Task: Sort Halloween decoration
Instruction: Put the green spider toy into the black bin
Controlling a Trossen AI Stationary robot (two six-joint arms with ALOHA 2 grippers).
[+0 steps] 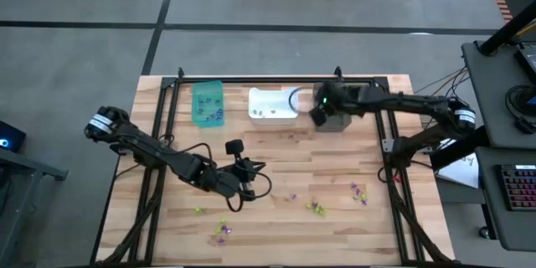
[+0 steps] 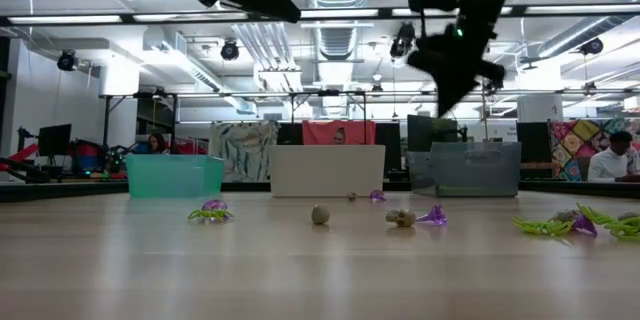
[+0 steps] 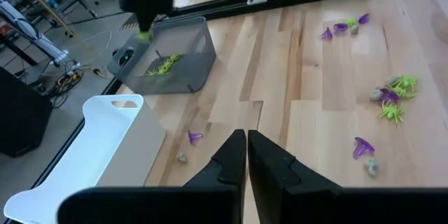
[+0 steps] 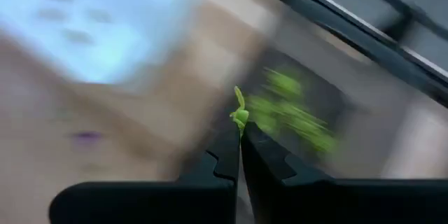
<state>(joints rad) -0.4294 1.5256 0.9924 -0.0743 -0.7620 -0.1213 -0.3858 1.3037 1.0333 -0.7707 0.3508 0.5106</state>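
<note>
My right gripper (image 1: 320,117) hangs above the dark bin (image 1: 335,122) at the table's far right and is shut on a lime-green trinket (image 4: 240,115). It also shows in the low view (image 2: 452,78). Other lime-green trinkets (image 3: 162,65) lie in that bin. My left gripper (image 3: 246,143) is shut and empty, above the table's middle (image 1: 256,167). Purple, lime-green and pale trinkets lie loose on the table near the front: one cluster (image 1: 316,208), another (image 1: 360,191), a third (image 1: 222,233). A purple one (image 3: 194,137) and a pale one (image 3: 182,158) lie near the white bin. My right gripper pinches the lime-green trinket (image 4: 239,119) between its two fingertips. A thin part of it sticks out past the tips. The trinket is lifted clear, above the dark bin. The wrist view is blurred, so I cannot tell which part the fingers have.
A teal bin (image 1: 208,103) with purple trinkets and a white bin (image 1: 273,105) with pale ones stand in a row with the dark bin at the far edge. A black frame (image 1: 276,79) runs along the far edge and down both sides.
</note>
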